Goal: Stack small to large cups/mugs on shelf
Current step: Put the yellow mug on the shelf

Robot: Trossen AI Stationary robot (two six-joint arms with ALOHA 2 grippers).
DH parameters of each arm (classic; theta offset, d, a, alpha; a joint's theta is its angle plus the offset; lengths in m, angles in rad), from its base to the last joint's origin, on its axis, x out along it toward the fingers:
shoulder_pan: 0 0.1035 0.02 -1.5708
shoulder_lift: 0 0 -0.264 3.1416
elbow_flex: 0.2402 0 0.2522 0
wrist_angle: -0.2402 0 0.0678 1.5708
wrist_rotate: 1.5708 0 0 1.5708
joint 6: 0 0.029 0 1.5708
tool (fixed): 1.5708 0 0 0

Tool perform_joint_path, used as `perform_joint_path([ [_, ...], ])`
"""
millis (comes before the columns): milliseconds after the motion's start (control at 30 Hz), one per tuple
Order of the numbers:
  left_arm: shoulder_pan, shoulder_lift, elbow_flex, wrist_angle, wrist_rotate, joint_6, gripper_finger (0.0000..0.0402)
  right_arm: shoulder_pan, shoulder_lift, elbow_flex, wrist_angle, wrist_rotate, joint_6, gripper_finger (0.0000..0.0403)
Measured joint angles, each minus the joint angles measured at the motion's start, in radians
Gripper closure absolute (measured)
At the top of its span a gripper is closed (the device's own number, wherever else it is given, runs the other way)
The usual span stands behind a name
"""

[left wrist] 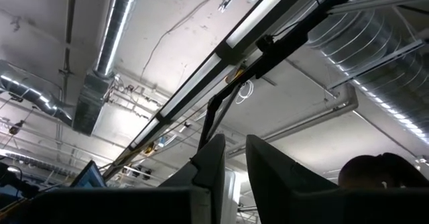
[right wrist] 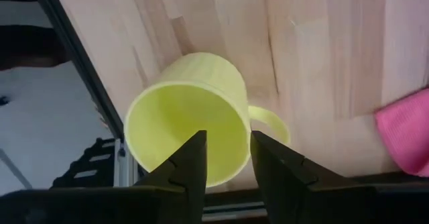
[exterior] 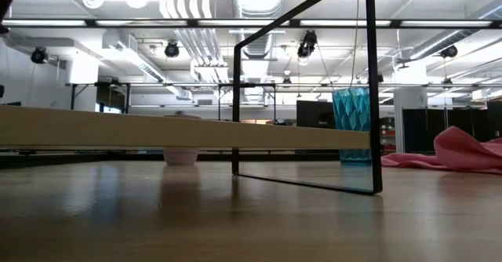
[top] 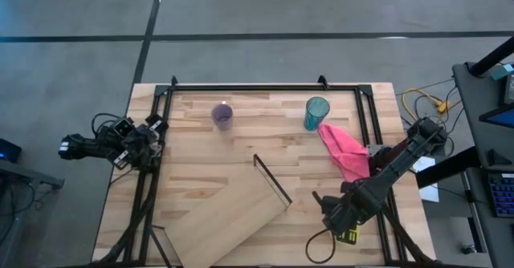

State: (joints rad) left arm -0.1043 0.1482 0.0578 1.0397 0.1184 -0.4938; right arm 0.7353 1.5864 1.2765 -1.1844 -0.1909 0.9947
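Observation:
My right gripper [top: 328,212] is near the table's front right, open at the small yellow mug [right wrist: 194,96]. The gripper hides part of the mug in the high view. The purple cup [top: 222,115] and the teal tumbler [top: 316,113] stand upright on their bases at the far side of the table. The shelf board [top: 233,220] lies slantwise on the near half of the table, its thin dark frame [top: 273,180] upright at its end. My left gripper [left wrist: 234,167] waits above the table's left edge, part open and empty, pointing up at the ceiling. My right gripper [right wrist: 228,140] is above the mug's rim [right wrist: 231,178] close to the handle [right wrist: 271,120]. One finger [right wrist: 194,160] is above the mug's mouth and the other [right wrist: 268,160] is outside its wall. The mug's mouth faces the wrist camera. The mug rests on the table.
A crumpled pink cloth [top: 345,152] lies between the tumbler and my right arm. A black metal frame [top: 265,87] runs along the table's far edge and sides. In the low view the tumbler [exterior: 351,125] stands behind the shelf frame [exterior: 306,97].

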Motion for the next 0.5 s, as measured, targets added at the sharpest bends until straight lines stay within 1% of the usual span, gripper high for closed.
perform_joint_path([
  [267,0.0,0.005,0.0,-0.002,0.0,0.001,0.0354,0.002,0.004,-0.046,0.003,0.009,0.0,0.0292],
  [500,0.0,0.005,0.0,-0.002,0.0,0.001,0.0354,0.002,0.004,-0.055,0.015,0.008,0.0,0.0291],
])
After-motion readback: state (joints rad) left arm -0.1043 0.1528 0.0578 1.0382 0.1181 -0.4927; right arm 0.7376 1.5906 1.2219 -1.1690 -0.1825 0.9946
